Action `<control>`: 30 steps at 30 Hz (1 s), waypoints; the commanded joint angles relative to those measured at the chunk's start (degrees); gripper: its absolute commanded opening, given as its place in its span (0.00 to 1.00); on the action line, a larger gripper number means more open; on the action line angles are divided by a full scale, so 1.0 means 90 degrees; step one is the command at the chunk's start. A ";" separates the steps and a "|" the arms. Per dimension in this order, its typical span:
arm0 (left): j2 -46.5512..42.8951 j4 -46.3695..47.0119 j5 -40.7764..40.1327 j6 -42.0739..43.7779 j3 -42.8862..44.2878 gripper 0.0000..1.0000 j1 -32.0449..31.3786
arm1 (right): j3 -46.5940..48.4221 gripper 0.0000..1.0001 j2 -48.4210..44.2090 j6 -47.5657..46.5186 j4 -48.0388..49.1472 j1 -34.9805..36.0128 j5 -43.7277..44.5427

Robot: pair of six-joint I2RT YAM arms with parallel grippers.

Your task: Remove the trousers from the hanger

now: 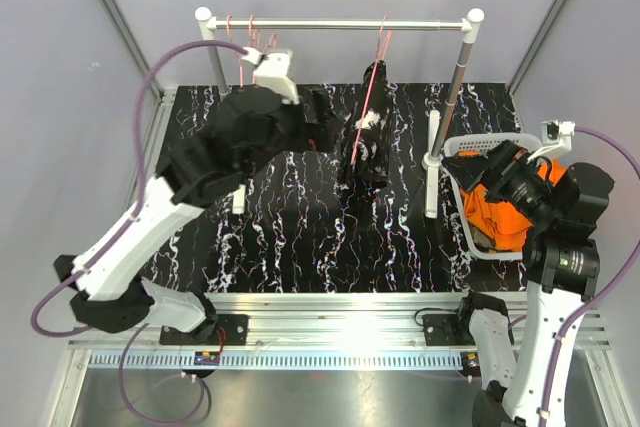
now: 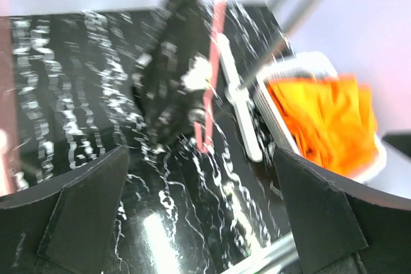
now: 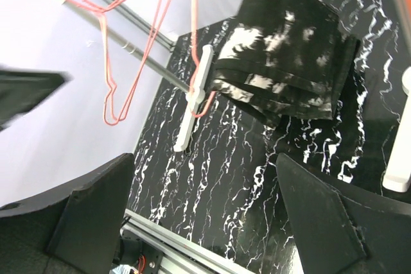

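Black trousers with white markings [image 1: 368,132] draped on a pink hanger [image 2: 215,43] under the rail [image 1: 340,24] — orange trousers [image 1: 510,209] heaped in the white basket [image 1: 480,142]. Left gripper [image 2: 199,184] spread wide, empty, facing the hanging pair; right gripper [image 3: 205,190] likewise spread, empty — over the basket.

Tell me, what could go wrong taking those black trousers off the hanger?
A tug on the trousers might pull the thin hanger off the rail, or tip the rack. The left gripper, open near them, could snag the hanger instead of cloth.
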 commanded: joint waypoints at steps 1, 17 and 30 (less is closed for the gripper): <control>0.0546 0.0551 0.0703 0.0595 0.0209 0.99 -0.0146 | 0.0225 0.99 -0.0355 0.0111 0.0227 -0.0003 -0.0400; 0.2978 0.0375 0.0147 0.0929 0.1362 0.77 -0.0030 | -0.0468 1.00 -0.0845 0.0619 0.0705 0.0007 -0.0879; 0.3876 0.0913 0.0537 0.0693 0.1713 0.42 0.0478 | -0.0800 0.99 -0.0981 0.1039 0.1145 0.0007 -0.1132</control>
